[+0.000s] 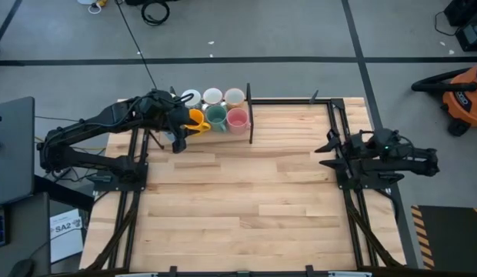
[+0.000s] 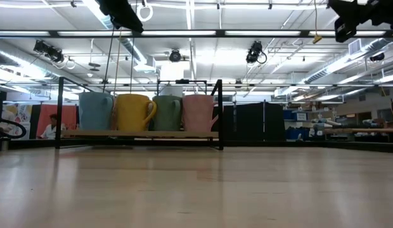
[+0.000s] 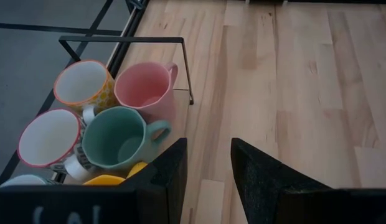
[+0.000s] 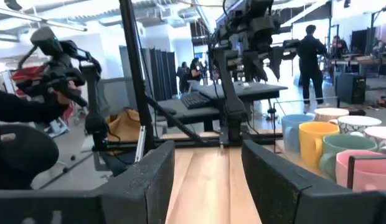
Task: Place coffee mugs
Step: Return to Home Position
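Left tool (image 3: pixel 208 144) hangs spread and empty beside the mugs (image 1: pixel 215 117) packed on the shelf (image 1: pixel 250 123) at the worktop's (image 1: pixel 246 208) far edge, free to pull home I judge; right tool (image 4: pixel 207 149) waits spread at the right.

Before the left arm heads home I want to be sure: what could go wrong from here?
1. The left gripper, open and empty, hangs near the yellow mug; a sideways swing might clip its handle.
2. The mugs stand packed tightly on the rack, so a knock to one, say the green mug, could shove its neighbours.
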